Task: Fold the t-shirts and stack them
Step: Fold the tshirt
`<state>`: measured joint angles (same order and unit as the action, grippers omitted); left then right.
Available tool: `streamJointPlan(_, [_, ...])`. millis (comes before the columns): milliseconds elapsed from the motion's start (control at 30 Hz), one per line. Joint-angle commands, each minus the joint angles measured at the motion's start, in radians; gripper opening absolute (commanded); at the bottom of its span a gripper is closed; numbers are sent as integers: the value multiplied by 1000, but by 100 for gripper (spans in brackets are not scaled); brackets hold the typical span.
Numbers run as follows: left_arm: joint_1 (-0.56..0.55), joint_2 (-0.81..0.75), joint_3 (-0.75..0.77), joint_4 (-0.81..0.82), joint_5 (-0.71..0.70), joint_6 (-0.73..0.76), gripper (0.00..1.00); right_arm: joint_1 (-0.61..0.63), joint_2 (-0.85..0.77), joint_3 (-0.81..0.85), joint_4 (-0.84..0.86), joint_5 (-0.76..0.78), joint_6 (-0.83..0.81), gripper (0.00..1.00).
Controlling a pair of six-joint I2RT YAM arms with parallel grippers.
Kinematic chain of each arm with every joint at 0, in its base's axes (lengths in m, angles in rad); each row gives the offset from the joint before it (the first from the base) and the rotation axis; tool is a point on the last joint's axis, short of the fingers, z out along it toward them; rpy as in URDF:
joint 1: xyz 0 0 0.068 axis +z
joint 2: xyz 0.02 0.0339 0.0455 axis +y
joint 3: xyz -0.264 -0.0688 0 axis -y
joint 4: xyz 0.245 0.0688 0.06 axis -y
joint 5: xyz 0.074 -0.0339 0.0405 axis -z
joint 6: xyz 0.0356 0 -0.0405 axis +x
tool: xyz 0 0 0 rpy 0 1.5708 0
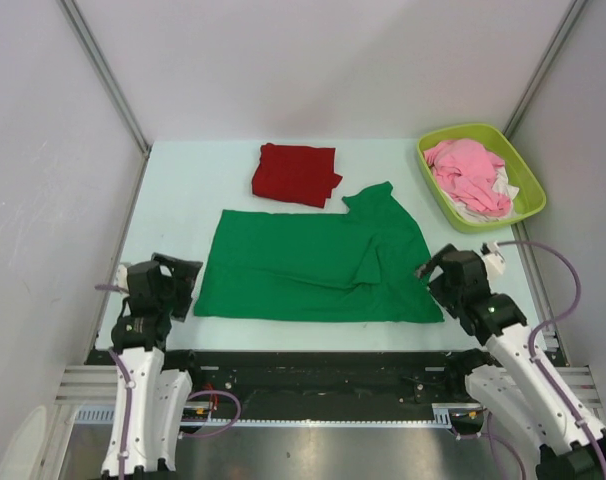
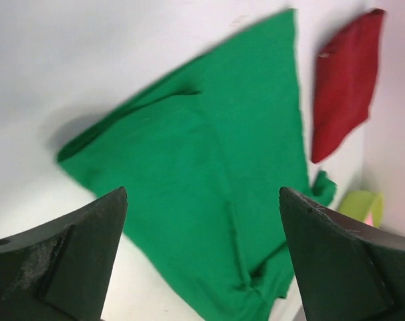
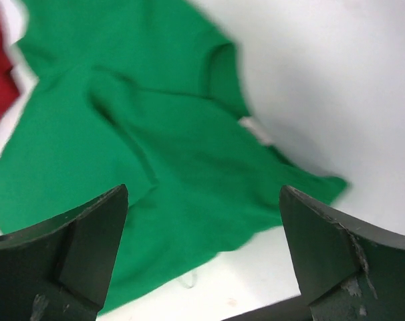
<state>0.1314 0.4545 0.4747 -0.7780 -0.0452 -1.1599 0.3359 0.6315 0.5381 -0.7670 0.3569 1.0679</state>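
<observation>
Green shirt (image 1: 313, 265): spread flat across the near middle of the table (image 1: 183, 190), with creases on its right half and one sleeve poking toward the far right.
Red shirt (image 1: 296, 173): folded into a small pad at the far middle, just beyond the green shirt's far edge. The left wrist view shows a strip of table between the two.
Left gripper (image 1: 175, 280): at the green shirt's near-left corner, fingers spread wide and holding nothing. Its wrist view looks along the green cloth to the red one.
Right gripper (image 1: 435, 272): at the green shirt's near-right corner, fingers spread wide and holding nothing, with green cloth showing between them.
Bin (image 1: 528, 170): lime green, at the far-right corner, near the green sleeve and well apart from the red shirt.
In the bin: a crumpled pink garment (image 1: 468, 172) on top, with a white cloth (image 1: 500, 187) showing under it.
Count: two shirts, one bin, one pink garment, one white cloth, two grippers.
</observation>
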Motion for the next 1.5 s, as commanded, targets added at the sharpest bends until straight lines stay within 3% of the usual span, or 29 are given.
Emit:
streamJointPlan(0, [-6, 168, 120, 198, 104, 137, 100, 35, 159, 91, 375, -185, -189, 100])
streamJointPlan(133, [-7, 349, 174, 377, 215, 233, 100, 35, 354, 120, 541, -433, -209, 100])
streamJointPlan(200, [-10, 470, 225, 378, 237, 278, 100, 44, 465, 120, 609, -504, -183, 100])
streamJointPlan(433, [-12, 615, 266, 434, 263, 315, 100, 90, 663, 120, 742, -536, -97, 100])
streamJointPlan(633, [-7, 653, 251, 463, 268, 321, 100, 95, 694, 120, 753, -515, -91, 100])
streamJointPlan(1033, [-6, 685, 226, 497, 288, 319, 100, 97, 600, 96, 591, -454, -128, 100])
streamJointPlan(1467, [-10, 696, 228, 497, 286, 321, 100, 106, 654, 28, 675, -467, -86, 98])
